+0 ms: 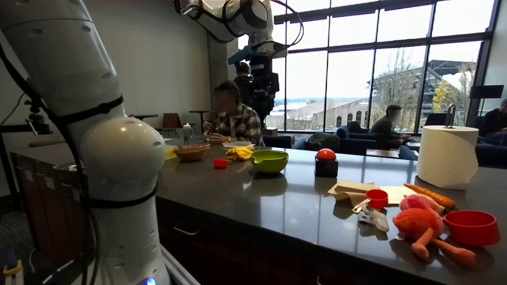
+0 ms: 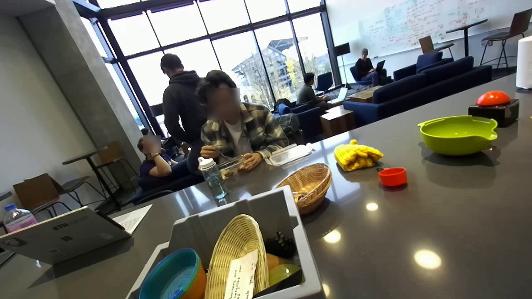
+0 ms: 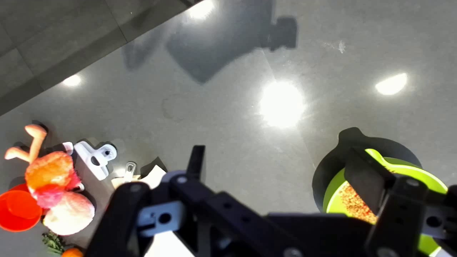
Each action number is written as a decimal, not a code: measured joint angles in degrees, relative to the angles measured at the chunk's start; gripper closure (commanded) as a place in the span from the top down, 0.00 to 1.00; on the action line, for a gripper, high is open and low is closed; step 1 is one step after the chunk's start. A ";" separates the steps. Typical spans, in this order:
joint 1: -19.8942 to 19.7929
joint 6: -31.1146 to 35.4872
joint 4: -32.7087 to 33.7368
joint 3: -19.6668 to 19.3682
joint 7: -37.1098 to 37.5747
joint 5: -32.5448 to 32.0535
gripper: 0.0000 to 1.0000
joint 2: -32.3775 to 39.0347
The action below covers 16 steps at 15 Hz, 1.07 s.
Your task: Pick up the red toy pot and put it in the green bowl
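The red toy pot point(image 1: 220, 163) is a small squat red cup with a short handle. It sits on the dark counter by a yellow cloth and also shows in an exterior view point(image 2: 392, 177). It is out of view in the wrist view. The lime-green bowl point(image 1: 269, 162) stands near it, with a spout and wider rim point(image 2: 455, 143). In the wrist view the bowl point(image 3: 428, 175) is at the lower right, partly behind a finger; a speckled orange-red patch shows inside. My gripper point(image 3: 282, 164) is wide open with nothing between the fingers, high above the counter point(image 1: 264, 113).
A red button on a black box point(image 1: 326, 166) stands beside the bowl. The yellow cloth point(image 2: 357, 155), wicker basket point(image 2: 307, 189) and grey bin point(image 2: 305, 249) lie past the pot. A plush toy point(image 1: 420, 223), larger red bowl point(image 1: 471, 227), another red cup point(image 1: 377, 198) and paper roll point(image 1: 447, 158) also stand there.
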 measured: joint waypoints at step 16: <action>-0.24 -0.68 -0.01 -0.14 1.27 0.00 1.00 -0.46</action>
